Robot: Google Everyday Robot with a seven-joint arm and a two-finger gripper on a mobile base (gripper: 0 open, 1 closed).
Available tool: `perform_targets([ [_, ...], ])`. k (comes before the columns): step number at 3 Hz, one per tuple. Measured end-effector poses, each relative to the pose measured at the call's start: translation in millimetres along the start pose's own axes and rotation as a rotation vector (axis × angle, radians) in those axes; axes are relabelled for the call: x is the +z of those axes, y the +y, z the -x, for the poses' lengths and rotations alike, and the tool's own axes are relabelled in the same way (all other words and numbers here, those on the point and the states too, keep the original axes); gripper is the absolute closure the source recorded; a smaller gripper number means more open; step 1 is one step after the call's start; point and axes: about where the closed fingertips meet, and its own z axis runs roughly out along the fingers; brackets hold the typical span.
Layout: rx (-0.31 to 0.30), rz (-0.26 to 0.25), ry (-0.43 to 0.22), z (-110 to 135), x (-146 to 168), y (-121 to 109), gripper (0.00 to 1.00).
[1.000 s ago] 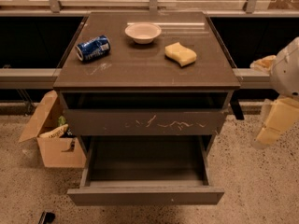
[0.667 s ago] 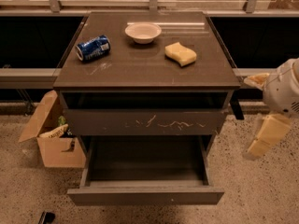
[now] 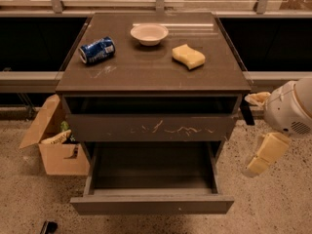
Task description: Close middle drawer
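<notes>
The middle drawer (image 3: 151, 204) has a plain dark grey-brown front and stands pulled far out at the bottom of the cabinet, its inside bare. Above it, the drawer with white scratches (image 3: 151, 127) is slightly open. My gripper (image 3: 263, 157) hangs from the white arm (image 3: 292, 112) to the right of the cabinet. It is level with the open middle drawer, apart from it, and touches nothing.
On the cabinet top (image 3: 146, 72) lie a blue can (image 3: 97, 50) on its side, a white bowl (image 3: 149, 34) and a yellow sponge (image 3: 188, 56). An open cardboard box (image 3: 56, 145) stands on the floor at the cabinet's left. Dark shelving runs behind on both sides.
My arm and gripper have moved down and a little left, closer to the right side of the cabinet. The drawers have not moved.
</notes>
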Motion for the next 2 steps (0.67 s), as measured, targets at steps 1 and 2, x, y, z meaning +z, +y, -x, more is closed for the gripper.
perform_targets([
  [1, -0.061, 0.027, -0.017, -1.3, 16.9, 12.3, 0.0],
  [2, -0.186, 0.096, -0.023, -10.0, 71.7, 45.7, 0.0],
])
